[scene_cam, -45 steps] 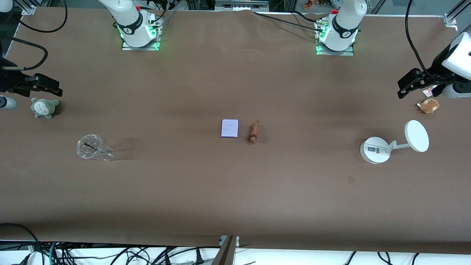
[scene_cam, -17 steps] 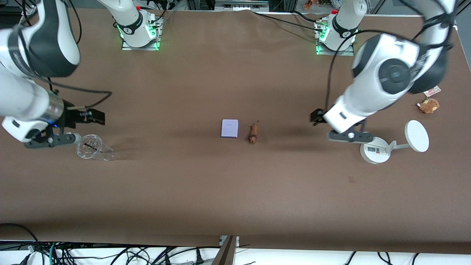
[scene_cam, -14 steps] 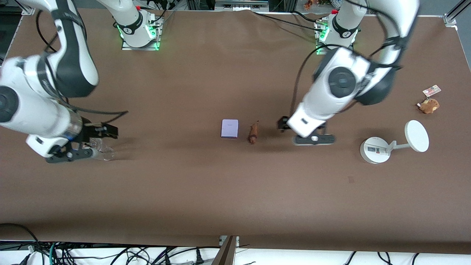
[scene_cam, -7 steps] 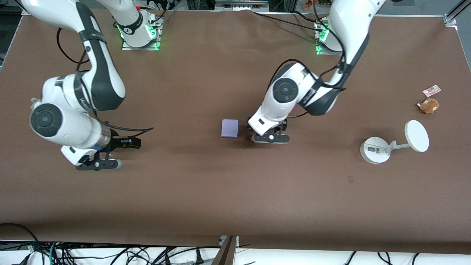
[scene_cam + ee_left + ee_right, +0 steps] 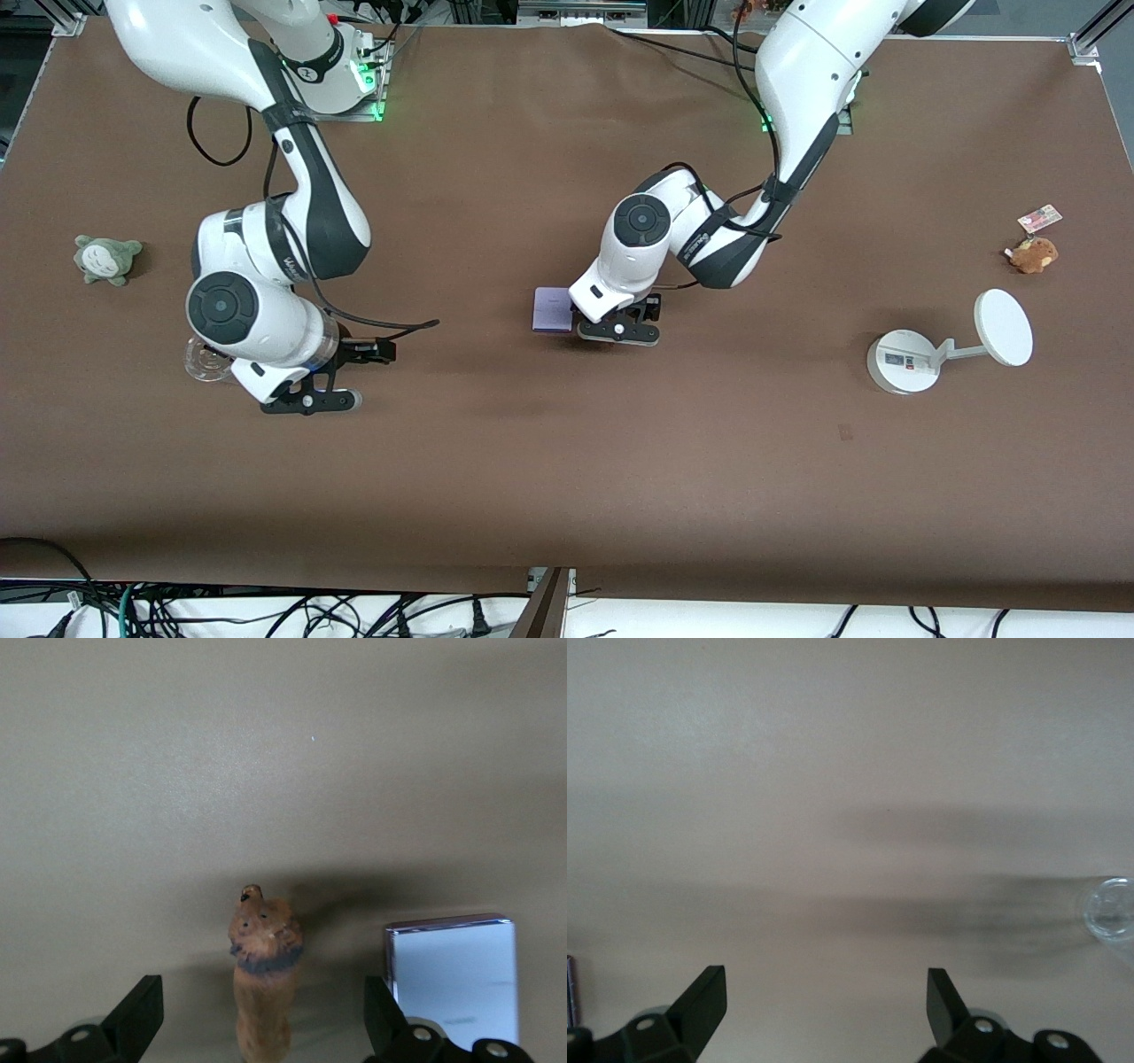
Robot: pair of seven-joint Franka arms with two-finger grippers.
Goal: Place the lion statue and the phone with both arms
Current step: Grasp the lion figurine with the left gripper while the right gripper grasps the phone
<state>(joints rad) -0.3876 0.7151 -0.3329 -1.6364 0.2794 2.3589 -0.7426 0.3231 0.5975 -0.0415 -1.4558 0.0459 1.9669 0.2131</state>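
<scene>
Counter (image 5: 567, 461) inventory:
- one lion statue (image 5: 263, 979), between wide left tool (image 5: 263, 1028) fingers
- one phone (image 5: 549, 309), beside it
- one wide right tool (image 5: 341, 377), empty, over bare counter, clear cup (image 5: 202, 361) at its 9 o'clock
- two plush toys (image 5: 106, 258)
- one white stand (image 5: 948, 346)

One lion (image 5: 263, 979), one phone (image 5: 550, 310), two plush toys, grey-green (image 5: 106, 258) and brown (image 5: 1033, 254), one clear cup (image 5: 203, 361), one white stand (image 5: 948, 344), one small card (image 5: 1038, 216), two arms, all on one table (image 5: 567, 461).

No text, label or number is legible; the phone's (image 5: 551, 310) small print is unreadable
</scene>
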